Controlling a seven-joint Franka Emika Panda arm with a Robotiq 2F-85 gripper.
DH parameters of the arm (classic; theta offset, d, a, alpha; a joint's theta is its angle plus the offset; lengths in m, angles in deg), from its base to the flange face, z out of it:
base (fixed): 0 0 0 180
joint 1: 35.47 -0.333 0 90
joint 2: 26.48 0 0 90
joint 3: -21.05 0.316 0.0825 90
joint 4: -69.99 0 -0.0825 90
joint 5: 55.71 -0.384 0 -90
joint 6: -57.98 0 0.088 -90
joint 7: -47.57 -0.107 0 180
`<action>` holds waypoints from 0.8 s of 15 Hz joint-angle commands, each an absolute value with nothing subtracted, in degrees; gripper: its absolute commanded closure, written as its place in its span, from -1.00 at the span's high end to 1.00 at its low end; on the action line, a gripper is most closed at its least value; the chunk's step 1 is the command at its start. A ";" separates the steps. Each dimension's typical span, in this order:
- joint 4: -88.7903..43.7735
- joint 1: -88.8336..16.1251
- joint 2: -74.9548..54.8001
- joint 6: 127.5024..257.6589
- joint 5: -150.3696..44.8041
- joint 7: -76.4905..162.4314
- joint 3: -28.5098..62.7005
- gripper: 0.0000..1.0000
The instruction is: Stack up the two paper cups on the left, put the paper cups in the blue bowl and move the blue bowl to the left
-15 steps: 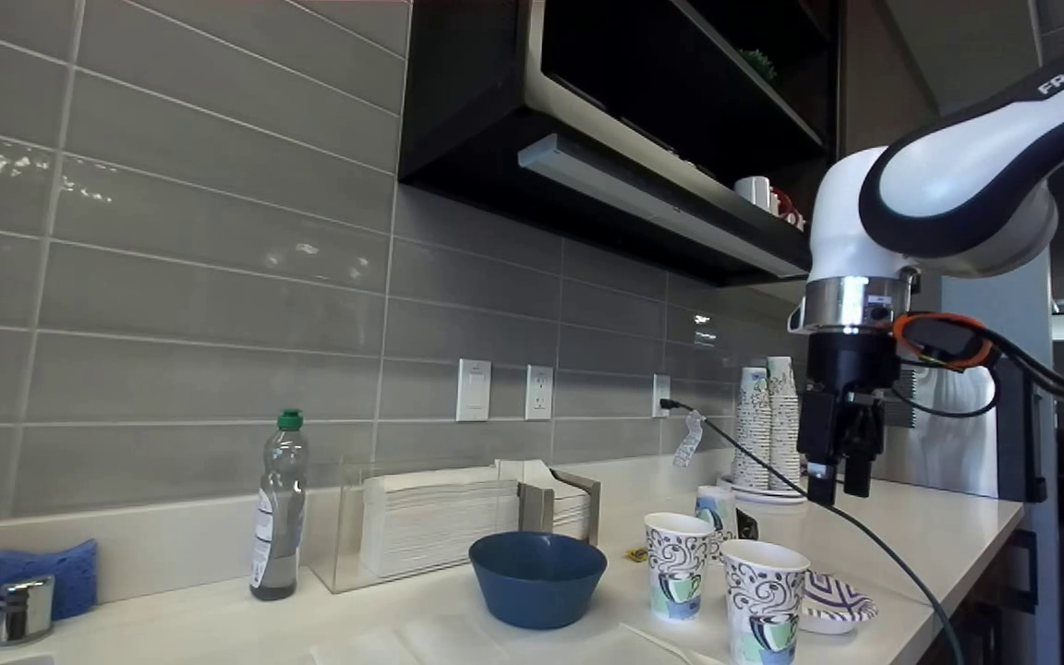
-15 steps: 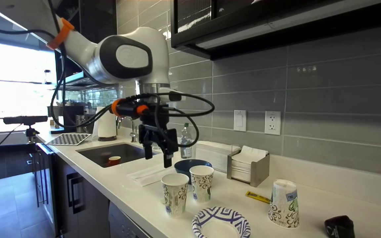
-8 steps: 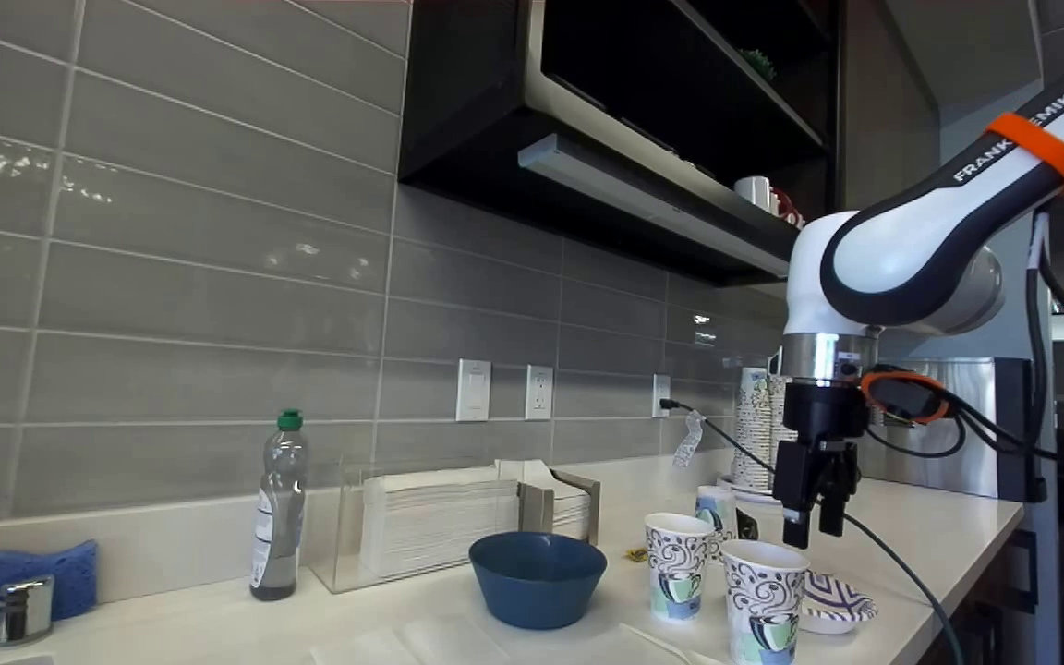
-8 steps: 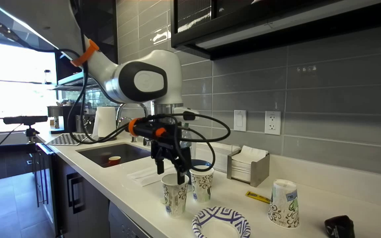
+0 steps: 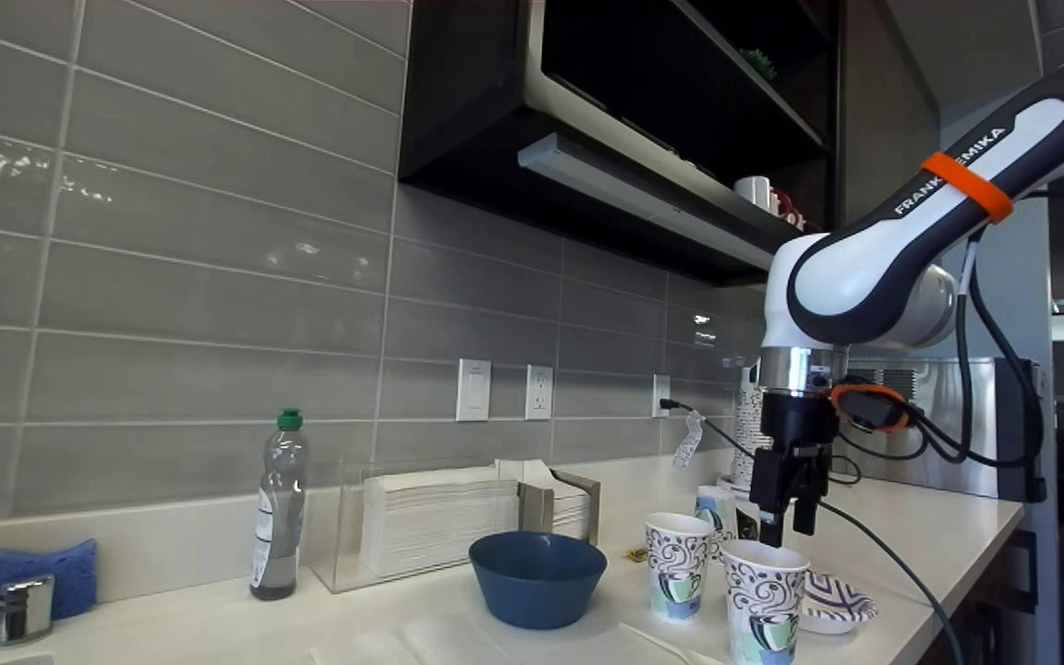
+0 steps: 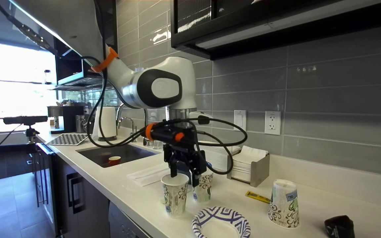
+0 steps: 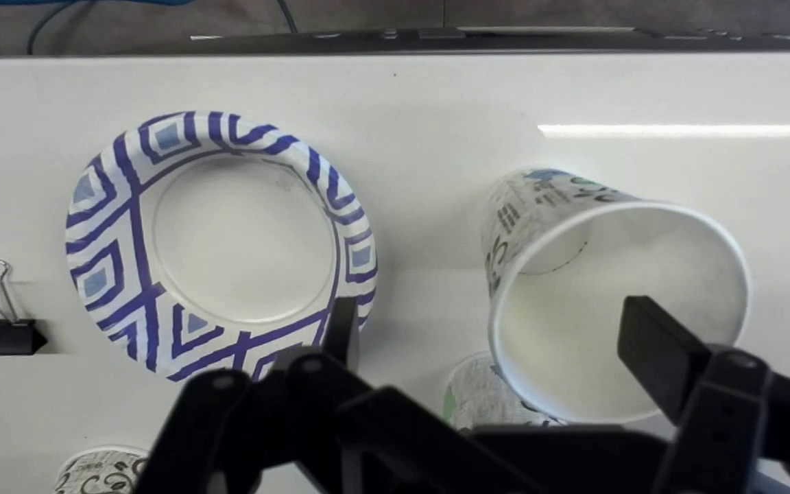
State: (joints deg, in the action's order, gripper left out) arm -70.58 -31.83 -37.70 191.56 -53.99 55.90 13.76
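Observation:
Two upright white patterned paper cups stand side by side on the counter. The nearer-edge cup [image 5: 763, 610] also shows in an exterior view [image 6: 174, 197] and in the wrist view [image 7: 539, 206]. The second cup [image 5: 677, 568] is partly behind my gripper in an exterior view [image 6: 203, 186] and partly covered in the wrist view [image 7: 484, 396]. My gripper [image 5: 789, 528] is open and empty just above the cups; in the wrist view [image 7: 498, 336] one finger overlaps the nearer-edge cup's mouth. The blue bowl [image 5: 538, 584] stands beside the cups, empty as far as visible.
A patterned dish [image 7: 244, 240] lies beside the cups. An upside-down cup [image 6: 284, 205], a yellow packet [image 6: 257, 197] and a black item [image 6: 339, 226] lie farther along. Napkin holders [image 5: 458, 517] and a soap bottle [image 5: 279, 517] stand by the wall. A cable [image 5: 897, 563] crosses the counter.
My gripper has come down and moved towards the two upright cups, leftward in one exterior view and rightward in another. It has stayed open. The cups and bowl have not moved.

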 commanded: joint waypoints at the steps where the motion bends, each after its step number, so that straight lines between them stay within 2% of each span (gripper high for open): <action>1: -68.24 -31.12 -35.02 191.68 -54.32 58.07 13.41 0.37; 9: -68.37 -30.73 -35.07 191.18 -56.09 60.43 12.29 -0.80; 11: -68.39 -30.65 -34.92 191.28 -56.46 60.86 12.17 -1.00; 12: -68.38 -30.69 -34.84 191.27 -56.75 61.08 12.07 -1.00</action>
State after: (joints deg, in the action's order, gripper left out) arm -69.15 -31.13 -35.66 191.56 -54.75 58.77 12.29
